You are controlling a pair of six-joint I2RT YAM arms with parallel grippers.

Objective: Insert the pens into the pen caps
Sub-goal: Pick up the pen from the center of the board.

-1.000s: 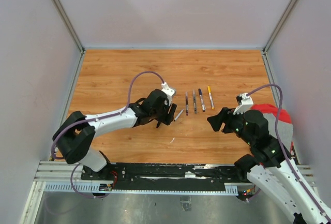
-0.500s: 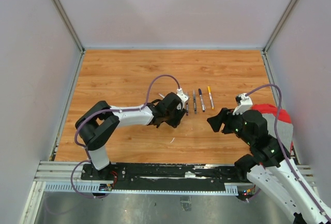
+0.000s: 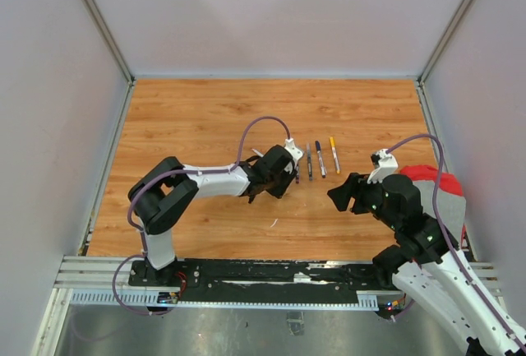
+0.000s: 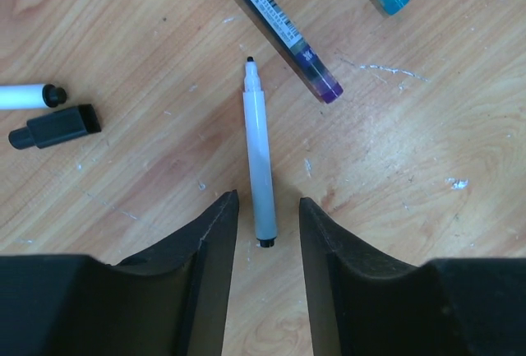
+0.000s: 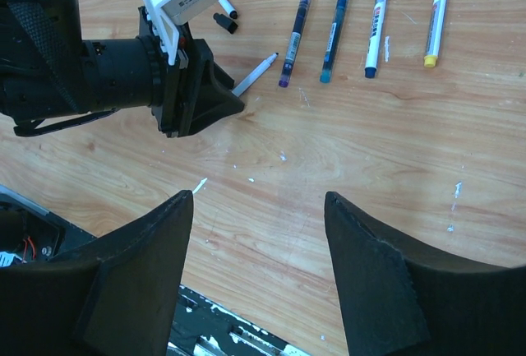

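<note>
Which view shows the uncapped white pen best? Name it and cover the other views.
Left wrist: the uncapped white pen lies whole, its near end between the fingers of the left gripper. The right wrist view shows it small and slanted, meeting that gripper. In the top external view the gripper largely hides it.

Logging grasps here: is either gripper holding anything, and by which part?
Nothing is held. The left gripper has its jaws on either side of the back end of the white pen, with gaps on both sides; the right gripper is open and empty.
</note>
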